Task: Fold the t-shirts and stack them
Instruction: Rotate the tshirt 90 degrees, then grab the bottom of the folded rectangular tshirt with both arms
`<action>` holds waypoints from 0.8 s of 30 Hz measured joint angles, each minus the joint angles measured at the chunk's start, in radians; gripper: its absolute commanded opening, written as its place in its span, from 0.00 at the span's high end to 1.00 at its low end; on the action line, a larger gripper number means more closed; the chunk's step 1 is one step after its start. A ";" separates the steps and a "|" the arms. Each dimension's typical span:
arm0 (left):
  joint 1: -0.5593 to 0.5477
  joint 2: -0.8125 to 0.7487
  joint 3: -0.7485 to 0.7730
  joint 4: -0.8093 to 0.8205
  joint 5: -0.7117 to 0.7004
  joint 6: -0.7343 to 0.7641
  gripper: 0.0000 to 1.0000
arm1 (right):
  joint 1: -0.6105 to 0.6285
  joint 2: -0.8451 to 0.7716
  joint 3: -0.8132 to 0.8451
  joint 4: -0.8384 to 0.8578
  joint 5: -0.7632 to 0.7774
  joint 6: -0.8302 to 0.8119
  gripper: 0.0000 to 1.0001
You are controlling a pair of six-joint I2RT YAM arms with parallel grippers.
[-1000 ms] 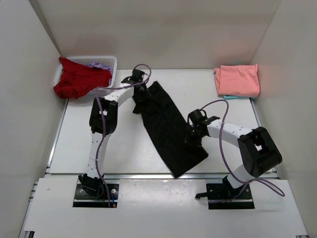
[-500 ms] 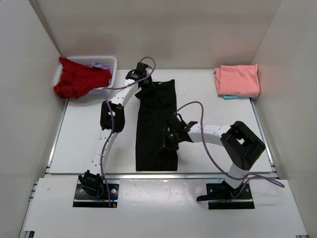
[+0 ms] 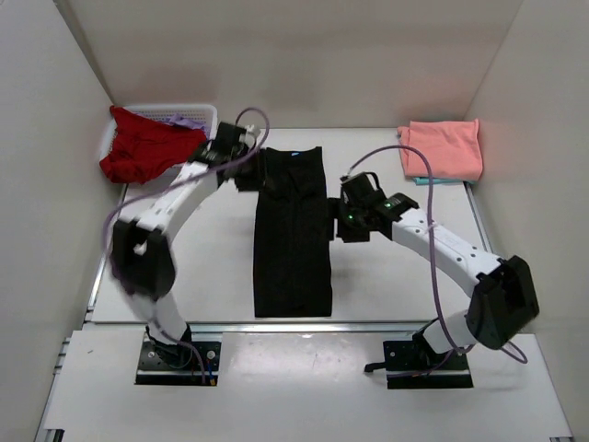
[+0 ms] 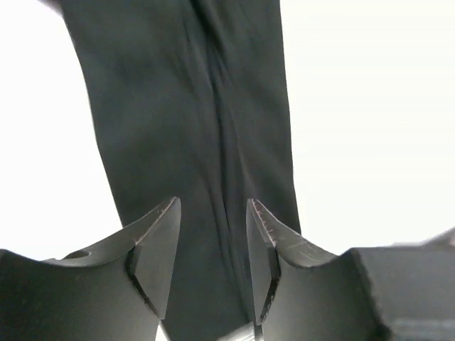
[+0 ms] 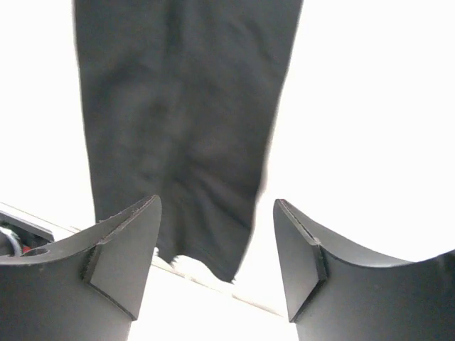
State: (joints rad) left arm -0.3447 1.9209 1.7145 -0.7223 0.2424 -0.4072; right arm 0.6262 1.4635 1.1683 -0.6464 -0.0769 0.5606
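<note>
White flat table (image 3: pixel 396 276) carrying three things.
A black cloth t-shirt (image 3: pixel 293 235), folded into a long narrow strip, lies flat at its middle; a folded salmon-pink cloth t-shirt (image 3: pixel 442 149) sits in the far right corner, a white slatted plastic basket (image 3: pixel 208 116) in the far left.

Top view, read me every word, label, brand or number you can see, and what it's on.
Nothing here can be read.
The light-blue label at the far end of the black t-shirt: too small to read.
The salmon-pink t-shirt, red t-shirt and white basket: no print visible.
</note>
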 measured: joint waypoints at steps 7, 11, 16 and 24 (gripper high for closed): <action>-0.112 -0.733 -0.812 0.083 0.003 -0.032 0.46 | 0.013 -0.147 -0.287 -0.072 -0.042 0.018 0.41; -0.168 -0.870 -1.089 0.080 -0.005 -0.109 0.46 | 0.057 -0.182 -0.420 -0.058 -0.079 0.074 0.43; -0.197 -0.958 -1.242 0.114 0.006 -0.187 0.46 | 0.105 -0.180 -0.514 0.005 -0.118 0.152 0.46; -0.229 -0.983 -1.308 0.252 0.025 -0.245 0.46 | 0.179 -0.103 -0.521 0.150 -0.169 0.261 0.47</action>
State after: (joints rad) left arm -0.5735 0.9375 0.4061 -0.4702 0.2672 -0.6518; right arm 0.8051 1.3605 0.6476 -0.4961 -0.2462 0.8215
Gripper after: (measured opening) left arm 0.542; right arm 0.534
